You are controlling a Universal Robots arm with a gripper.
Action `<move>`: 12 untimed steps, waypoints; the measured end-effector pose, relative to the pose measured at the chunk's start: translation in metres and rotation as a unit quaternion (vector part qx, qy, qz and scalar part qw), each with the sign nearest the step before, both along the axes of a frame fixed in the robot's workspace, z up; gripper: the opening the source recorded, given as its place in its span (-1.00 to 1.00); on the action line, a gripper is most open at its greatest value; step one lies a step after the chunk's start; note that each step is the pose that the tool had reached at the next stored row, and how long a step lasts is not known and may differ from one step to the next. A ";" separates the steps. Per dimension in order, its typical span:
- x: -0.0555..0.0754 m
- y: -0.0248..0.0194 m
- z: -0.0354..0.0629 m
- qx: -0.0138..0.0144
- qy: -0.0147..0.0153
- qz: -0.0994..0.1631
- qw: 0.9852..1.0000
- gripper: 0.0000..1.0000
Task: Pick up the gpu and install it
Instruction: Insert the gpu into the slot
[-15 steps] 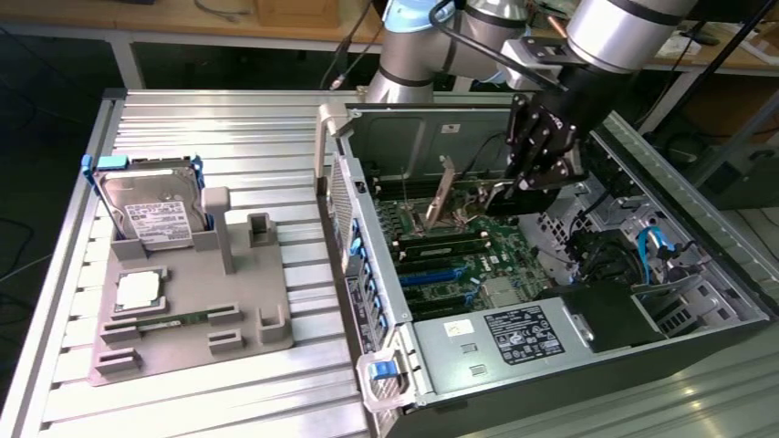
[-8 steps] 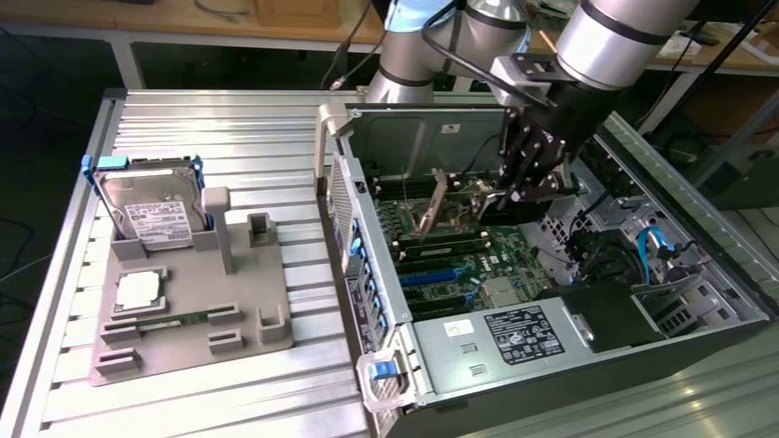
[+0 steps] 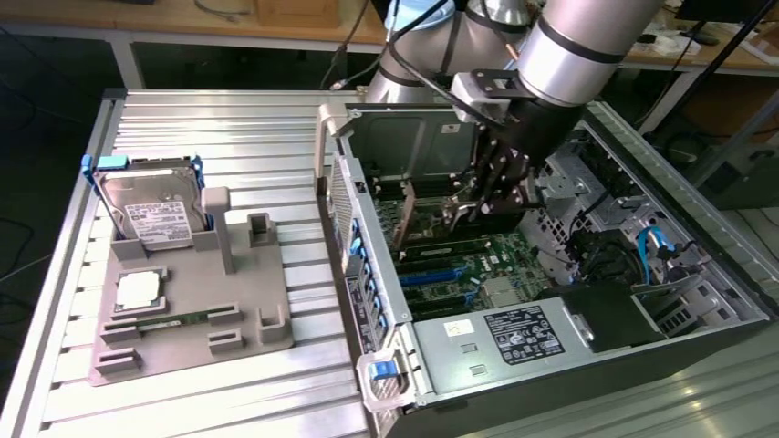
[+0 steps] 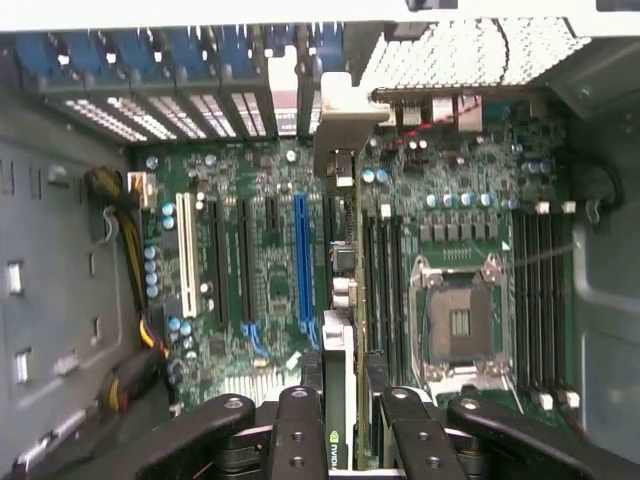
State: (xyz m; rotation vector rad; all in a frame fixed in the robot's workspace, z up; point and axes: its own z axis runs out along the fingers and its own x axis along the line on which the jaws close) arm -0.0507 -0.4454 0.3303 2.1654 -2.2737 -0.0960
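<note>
Black jointed metal fingers (image 4: 298,430) of the gripper (image 4: 341,375), half-closed, pinch the gpu (image 4: 336,425), a thin flat card held edge-on just above the green motherboard (image 4: 250,270), between its long slots.

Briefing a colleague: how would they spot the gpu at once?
Look inside the open computer case, above the motherboard. The gpu stands on edge in the gripper. No other card stands there; the silver hard drive sits outside the case.

Matt gpu (image 4: 337,400) board (bracket (image 4: 345,115) seemingly metal).
</note>
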 end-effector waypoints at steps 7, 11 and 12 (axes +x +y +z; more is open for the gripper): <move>-0.008 -0.0022 -0.0135 0.000 0.000 0.002 1.000 -0.47; -0.008 -0.0024 -0.0207 0.000 0.000 0.003 1.000 -0.47; -0.008 -0.0026 -0.0226 0.000 0.000 0.004 1.000 -0.47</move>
